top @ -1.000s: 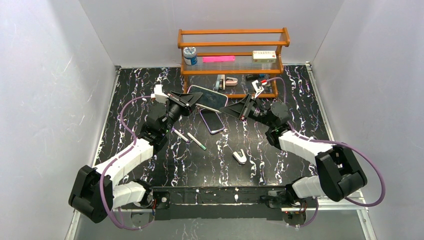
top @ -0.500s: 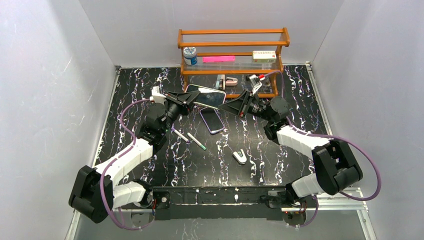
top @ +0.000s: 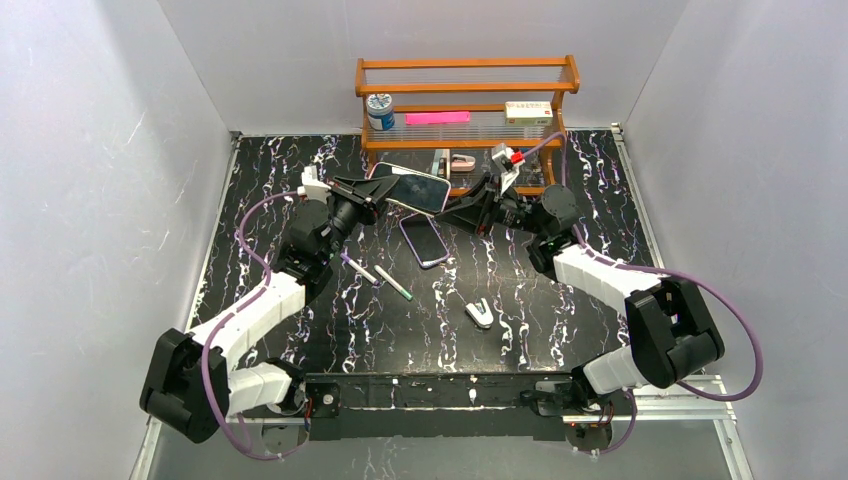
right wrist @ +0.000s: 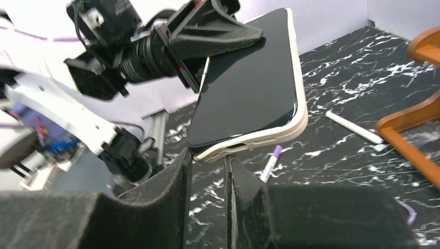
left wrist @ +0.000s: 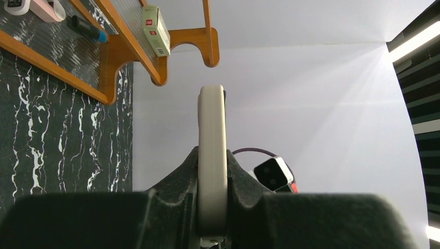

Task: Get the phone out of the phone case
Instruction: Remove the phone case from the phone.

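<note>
Close to the arm bases, a small white clip [top: 479, 312] is lying on the black marble table [top: 400, 340]. Two pens [top: 393, 283] are lying just past it, to the left. Farther on, a flat dark thing with a purple rim [top: 424, 241] is resting on the table. Above it, the phone [right wrist: 249, 88] is hanging in the air, sitting inside its cream case [left wrist: 211, 135]. The left gripper [left wrist: 211, 179] is squeezing one end tight. The right gripper [right wrist: 208, 158] is meeting the other end with its fingers nearly together. I cannot tell if it is pinching. A wooden shelf [top: 468, 88] is standing at the back.
</note>
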Robot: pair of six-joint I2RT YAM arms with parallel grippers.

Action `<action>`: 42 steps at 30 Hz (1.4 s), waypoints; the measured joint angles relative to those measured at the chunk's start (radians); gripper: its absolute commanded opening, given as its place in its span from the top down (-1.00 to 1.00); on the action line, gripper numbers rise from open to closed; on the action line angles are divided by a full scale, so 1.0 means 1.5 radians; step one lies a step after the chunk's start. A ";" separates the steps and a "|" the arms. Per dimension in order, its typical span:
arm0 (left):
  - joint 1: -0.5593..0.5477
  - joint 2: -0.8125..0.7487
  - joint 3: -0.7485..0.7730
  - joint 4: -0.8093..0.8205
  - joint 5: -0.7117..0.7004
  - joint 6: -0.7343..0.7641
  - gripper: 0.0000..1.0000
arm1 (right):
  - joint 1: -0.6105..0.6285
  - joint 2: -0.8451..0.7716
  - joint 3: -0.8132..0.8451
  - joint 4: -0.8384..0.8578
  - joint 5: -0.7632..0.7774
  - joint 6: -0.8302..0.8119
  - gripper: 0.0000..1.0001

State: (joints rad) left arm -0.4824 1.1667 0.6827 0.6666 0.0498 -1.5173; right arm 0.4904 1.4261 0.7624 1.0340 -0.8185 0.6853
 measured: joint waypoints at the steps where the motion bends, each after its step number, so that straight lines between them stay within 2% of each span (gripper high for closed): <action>1: 0.001 0.002 0.002 0.001 0.002 -0.001 1.00 | 0.001 0.000 0.002 -0.006 -0.008 -0.029 0.97; 7: 0.009 0.014 0.011 0.004 0.007 0.012 1.00 | 0.007 -0.001 0.030 -0.092 -0.019 -0.183 0.97; 12: 0.015 0.023 0.026 0.011 0.018 0.042 1.00 | 0.014 -0.016 0.032 -0.129 0.013 -0.244 0.97; 13: 0.016 0.023 0.027 0.014 0.022 0.049 1.00 | 0.016 -0.018 0.030 -0.129 0.017 -0.246 0.92; 15: 0.022 0.022 0.028 0.019 0.037 0.065 1.00 | 0.020 -0.025 0.020 -0.123 0.025 -0.243 0.66; 20: 0.045 0.020 0.028 -0.004 0.114 0.107 1.00 | 0.029 -0.042 -0.033 -0.090 0.039 -0.220 0.16; 24: 0.060 0.012 0.036 -0.055 0.163 0.161 1.00 | 0.025 -0.083 -0.066 -0.109 0.051 -0.210 -0.08; 32: 0.085 0.007 0.124 -0.182 0.269 0.357 1.00 | 0.007 -0.197 -0.066 -0.246 0.035 -0.297 -0.18; 37: 0.087 0.008 0.168 -0.222 0.364 0.455 1.00 | 0.005 -0.204 -0.012 -0.411 -0.020 -0.421 -0.18; 42: 0.086 0.015 0.194 -0.246 0.450 0.531 1.00 | 0.005 -0.198 0.036 -0.508 -0.062 -0.515 -0.18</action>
State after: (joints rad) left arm -0.3527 1.1896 0.9737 0.2981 0.7254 -0.7212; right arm 0.4976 1.1297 0.8169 0.2718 -0.9115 -0.0875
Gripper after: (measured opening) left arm 0.122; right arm 0.590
